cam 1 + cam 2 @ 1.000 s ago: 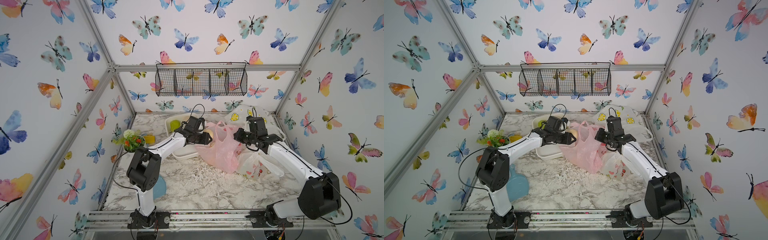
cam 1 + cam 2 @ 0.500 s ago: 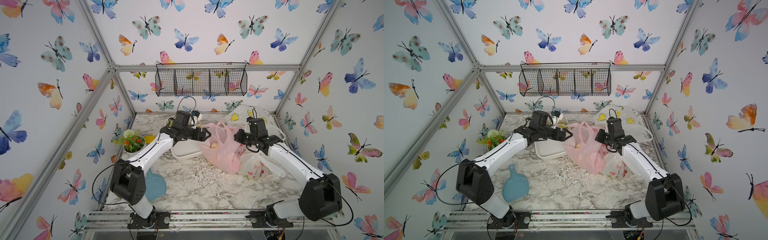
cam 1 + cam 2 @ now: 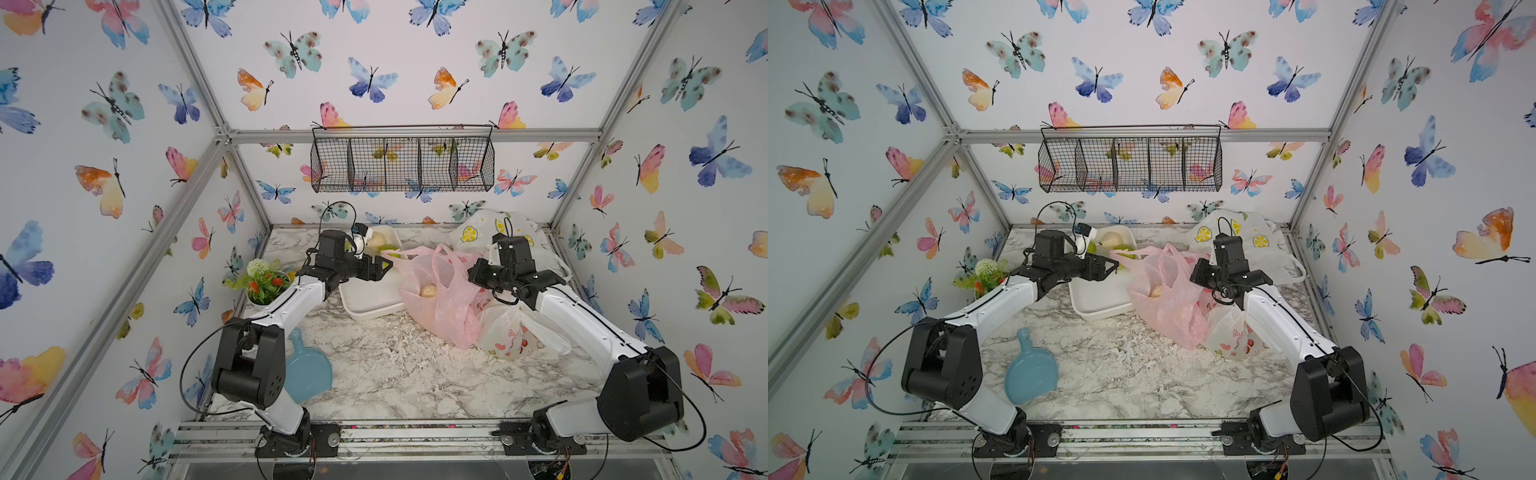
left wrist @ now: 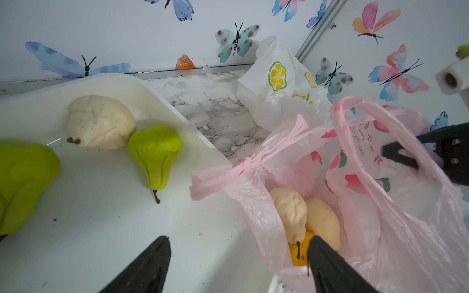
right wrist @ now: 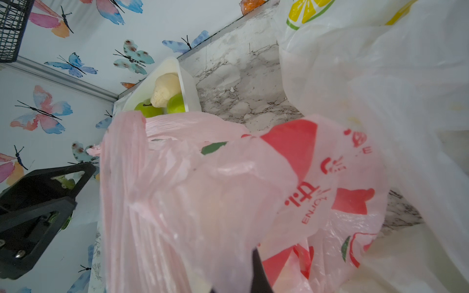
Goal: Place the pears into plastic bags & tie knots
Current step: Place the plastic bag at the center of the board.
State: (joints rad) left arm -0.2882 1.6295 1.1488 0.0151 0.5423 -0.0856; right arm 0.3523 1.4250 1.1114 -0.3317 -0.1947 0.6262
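Observation:
The pink plastic bag (image 3: 440,307) stands open at mid-table. My right gripper (image 3: 473,272) is shut on its far handle and holds the mouth up; one dark finger (image 5: 258,274) shows behind the film. Inside the bag lie two cream pears (image 4: 291,213) (image 4: 323,220) on an orange-yellow pear (image 4: 295,256). My left gripper (image 4: 238,239) is open and empty, hovering over the white tray (image 4: 101,228) beside the bag's mouth. The tray holds a cream pear (image 4: 100,121) and two green pears (image 4: 154,152) (image 4: 22,182). No knot shows on the pink bag.
The lemon-print bag (image 3: 478,232) lies at the back right, and the bunny-print bag (image 3: 507,336) rests against the pink one under my right arm. A flower pot (image 3: 266,286) and a blue paddle board (image 3: 307,370) sit on the left. A wire basket (image 3: 403,164) hangs on the back wall.
My left gripper has opened and drawn back from the pink bag's mouth to over the tray, leaving a cream pear in the bag. The right arm has held still.

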